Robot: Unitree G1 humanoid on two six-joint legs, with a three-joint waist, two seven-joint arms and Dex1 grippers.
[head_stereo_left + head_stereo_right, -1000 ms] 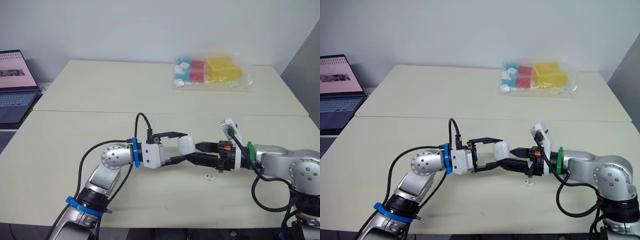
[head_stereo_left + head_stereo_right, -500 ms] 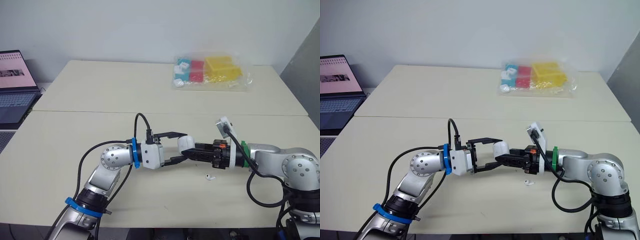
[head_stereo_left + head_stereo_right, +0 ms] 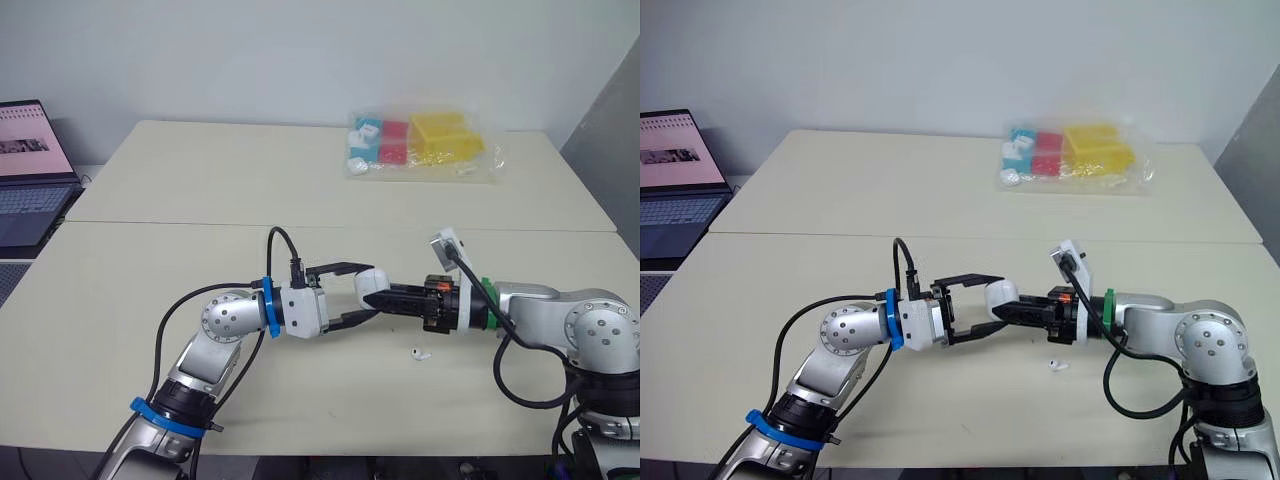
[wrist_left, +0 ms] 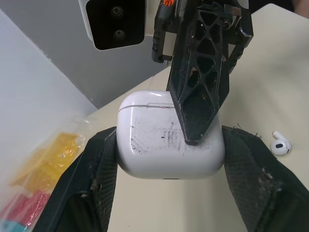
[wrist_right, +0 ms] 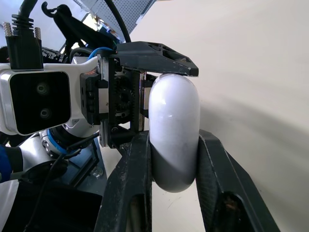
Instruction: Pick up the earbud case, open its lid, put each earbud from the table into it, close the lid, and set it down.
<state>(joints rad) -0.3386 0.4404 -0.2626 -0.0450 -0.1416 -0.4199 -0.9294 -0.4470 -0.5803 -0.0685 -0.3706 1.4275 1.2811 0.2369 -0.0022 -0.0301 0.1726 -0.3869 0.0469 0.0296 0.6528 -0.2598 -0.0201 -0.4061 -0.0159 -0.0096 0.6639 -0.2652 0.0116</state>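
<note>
Clearly the earbud case (image 3: 372,284) is held up off the worktop (image 3: 150,260) between both arms, near the middle of the front half. The left hand (image 4: 170,145) grips it across its two narrow sides. The right hand (image 5: 174,140) comes in from 3 o'clock and pinches its broad faces, so each hand is closed on the case.

The case looks like a small, hard, glossy shell, light and rigid, and probably slippery under the black fingers (image 4: 99,164). Its rounded corners leave little flat surface to grip. The lid seam runs near the end that points away from the left wrist, and the lid looks shut. My judgement is that one hand should hold the lower body firmly while the other works only above the seam. A grip that spans the seam would pin the lid closed.

One earbud (image 3: 420,353) lies on the worktop at about 5 o'clock from the case, just under the right gripper. It is tiny and would be easily knocked or rolled.

Open room is generous. The clear bag of coloured pieces (image 3: 420,143) sits well apart at 12 to 1 o'clock, and the laptop (image 3: 25,170) is far off at 10 o'clock. The front edge at 6 o'clock is the nearest drop.
</note>
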